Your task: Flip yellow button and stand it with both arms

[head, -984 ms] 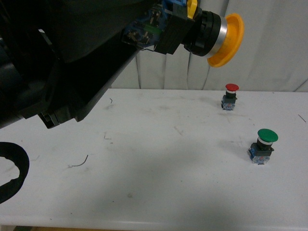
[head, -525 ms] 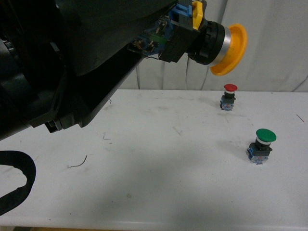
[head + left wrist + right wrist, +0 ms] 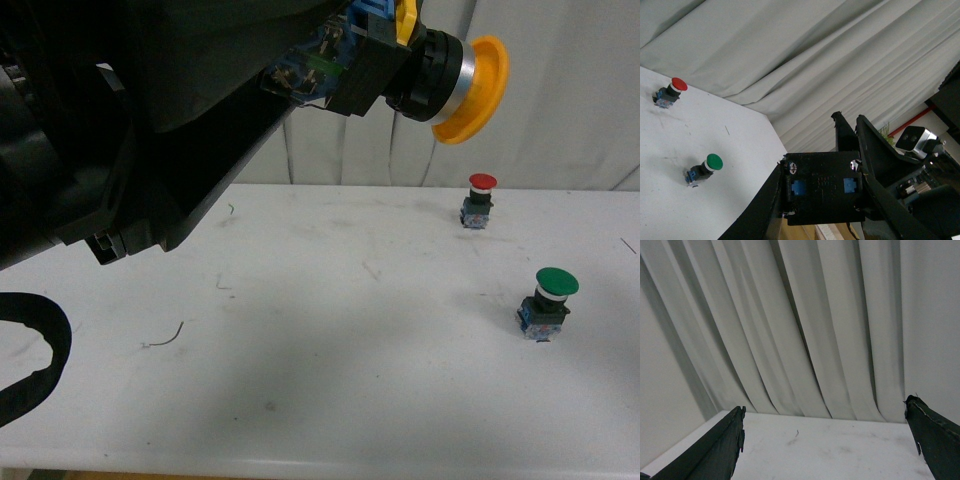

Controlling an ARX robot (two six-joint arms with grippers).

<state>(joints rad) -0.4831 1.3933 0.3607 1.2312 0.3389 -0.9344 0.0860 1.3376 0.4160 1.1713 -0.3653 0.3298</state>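
- The left pincer (image 3: 814, 142) is clamped on the yellow button (image 3: 420, 70), a small push-button switch with a round orange-yellow mushroom cap, silver collar and dark blocky base; it holds it high above the white desk (image 3: 330, 300), in front of the pale curtain (image 3: 560, 90).
- The yellow button's long axis runs nearly level; the cap points to the robot's right and dips slightly, while the base end sits against the black fingers.
- In the left wrist view the dark base, with two blue squares on its face, is wedged between the two black wedge-shaped fingers (image 3: 875, 180); the cap is hidden there.
- The right pincer (image 3: 825, 405) is spread wide with nothing between its fingers (image 3: 720, 450); it faces the curtain and the far part of the desk.
- A small red-capped button (image 3: 480, 200) stands upright toward the back right of the desk; a larger green-capped button (image 3: 546, 303) stands upright nearer and further right, well apart from it.
- A black looped strap (image 3: 35, 355) hangs from the left arm.
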